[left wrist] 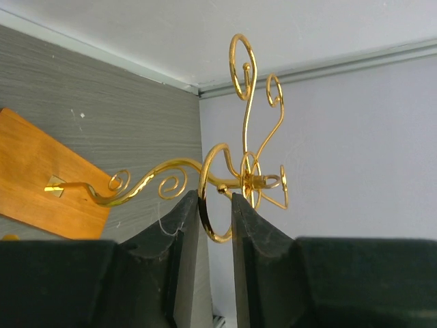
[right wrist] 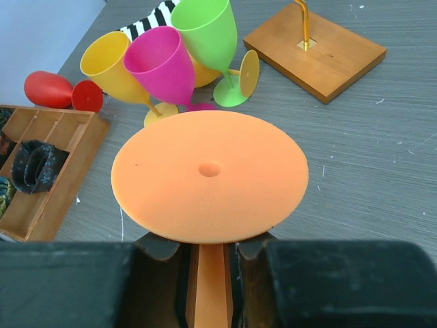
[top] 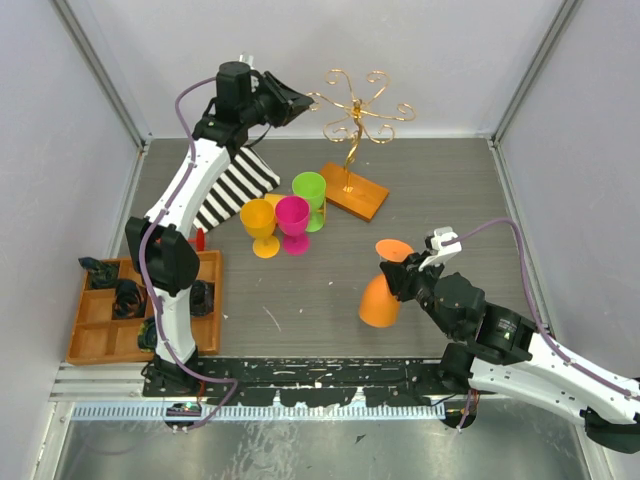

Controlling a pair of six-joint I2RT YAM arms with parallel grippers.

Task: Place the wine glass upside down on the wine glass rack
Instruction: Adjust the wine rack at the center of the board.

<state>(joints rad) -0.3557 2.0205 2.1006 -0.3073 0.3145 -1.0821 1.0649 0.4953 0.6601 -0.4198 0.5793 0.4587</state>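
— What is the right gripper (right wrist: 207, 249) holding?
— It is clamping the stem of the smooth orange wine glass (right wrist: 208, 174), front right. The left gripper (left wrist: 213, 205) is standing slightly parted around a curl of the gold-wire wine glass rack (top: 355, 192).

Bench (top: 300, 310) centre lies open. Four goblets (top: 293, 222) crowd left of the wine glass rack (top: 355, 192); left fingers (left wrist: 256, 232) flank its upper-left curl; the held wine glass (top: 381, 300) blocks lower right.

No text can be read clearly. Only the underside of the foot of the orange wine glass (right wrist: 209, 174) carries faint embossed lettering near its rim, too weak to make out.
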